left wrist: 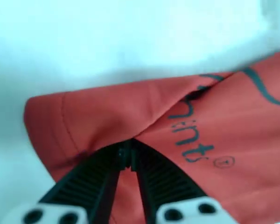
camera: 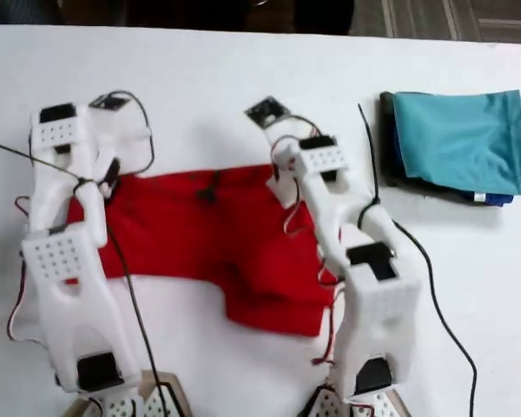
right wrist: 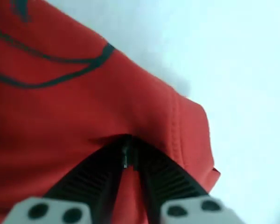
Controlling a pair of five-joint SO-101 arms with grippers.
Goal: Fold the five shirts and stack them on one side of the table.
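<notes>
A red shirt (camera: 217, 243) lies spread across the middle of the white table, partly folded, with dark print on it. My left gripper (left wrist: 129, 156) is shut on the red shirt (left wrist: 130, 112) near its left corner hem; in the high view that arm's gripper (camera: 104, 178) sits at the shirt's upper left edge. My right gripper (right wrist: 129, 154) is shut on the red shirt (right wrist: 60, 107) close to a seamed corner, and in the high view it (camera: 282, 174) is at the shirt's upper right edge.
A stack of folded shirts (camera: 460, 143), teal on top of blue and dark ones, rests at the right side of the table (camera: 200, 78). Black cables (camera: 434, 295) trail from the arms over the tabletop.
</notes>
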